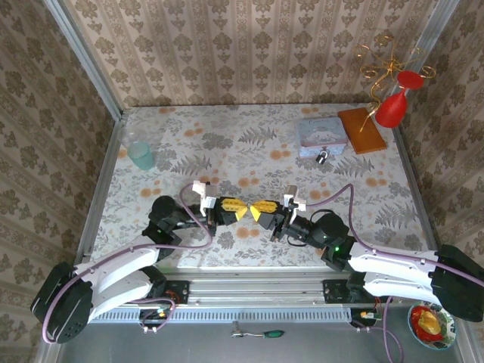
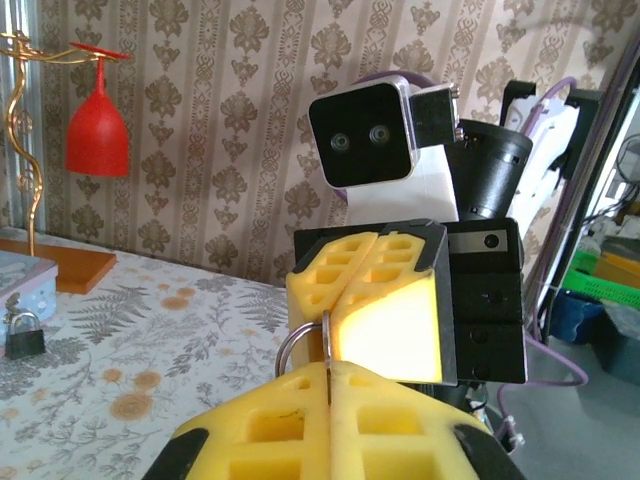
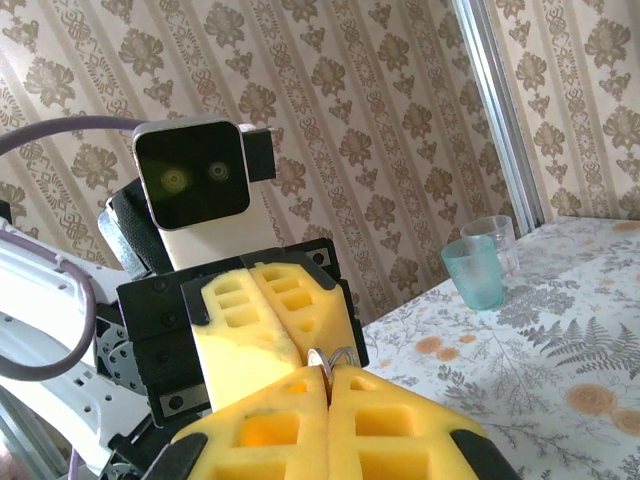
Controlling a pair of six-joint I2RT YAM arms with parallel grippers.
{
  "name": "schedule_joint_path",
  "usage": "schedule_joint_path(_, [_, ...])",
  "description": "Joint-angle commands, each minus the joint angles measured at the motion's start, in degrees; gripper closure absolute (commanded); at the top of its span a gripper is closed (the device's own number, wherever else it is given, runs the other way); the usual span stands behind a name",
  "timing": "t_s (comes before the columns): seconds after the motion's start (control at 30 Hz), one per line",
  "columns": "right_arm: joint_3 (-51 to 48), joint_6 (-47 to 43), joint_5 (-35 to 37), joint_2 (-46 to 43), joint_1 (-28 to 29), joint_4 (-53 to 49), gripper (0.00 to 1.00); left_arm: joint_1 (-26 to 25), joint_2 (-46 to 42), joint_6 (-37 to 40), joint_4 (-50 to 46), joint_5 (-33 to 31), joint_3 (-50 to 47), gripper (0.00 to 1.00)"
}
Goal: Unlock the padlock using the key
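Left gripper (image 1: 237,209) and right gripper (image 1: 259,209) meet tip to tip, both clamped on the key (image 2: 327,342); padlock (image 1: 322,157) beside tin (image 1: 321,134)

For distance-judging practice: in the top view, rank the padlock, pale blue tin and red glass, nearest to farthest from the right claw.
1. The padlock, beyond the right claw, to its right.
2. The pale blue tin, just behind the padlock.
3. The red glass, far right corner.

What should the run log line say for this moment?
stage: key pinched mid-table | left claw: shut on key | right claw: shut on key | padlock: untouched beside tin
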Motion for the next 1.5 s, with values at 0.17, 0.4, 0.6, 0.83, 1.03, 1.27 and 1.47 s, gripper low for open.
schedule_joint_path(0.17, [5.1,-8.7,2.4,-4.9,-0.1,-16.4,0.8,-0.5,-3.4,5.2,-17.6,-1.9,8.2,1.0])
schedule_joint_path(0.4, [2.6,-20.1,9.0,-17.7,-2.5,-34.4,0.32,-1.9,0.6,17.8,-61.4,-17.8,26.5,1.0])
schedule_joint_path(0.6, [-1.4,-17.6,5.6,-24.0,-4.3,-34.4,0.34,-6.3,8.3,24.2,-78.5,-22.7,36.8,1.0])
schedule_joint_path(0.83, [-4.6,-11.4,-2.9,-23.5,-6.0,-29.5,0.37,-11.4,11.3,29.6,-84.3,-22.5,41.2,1.0])
schedule_joint_path(1.03, [-4.1,-10.1,-7.6,-20.0,-6.0,-28.2,0.44,-14.1,12.4,31.2,-85.8,-21.7,42.6,1.0])
schedule_joint_path(1.27, [-2.8,-9.2,-11.0,-17.8,-6.0,-28.1,0.53,-15.6,13.0,32.6,-87.0,-20.3,43.3,1.0])
schedule_joint_path(1.47, [-2.2,-8.8,-12.6,-16.0,-6.0,-28.1,0.57,-16.8,13.4,34.0,-87.4,-18.7,43.3,1.0])
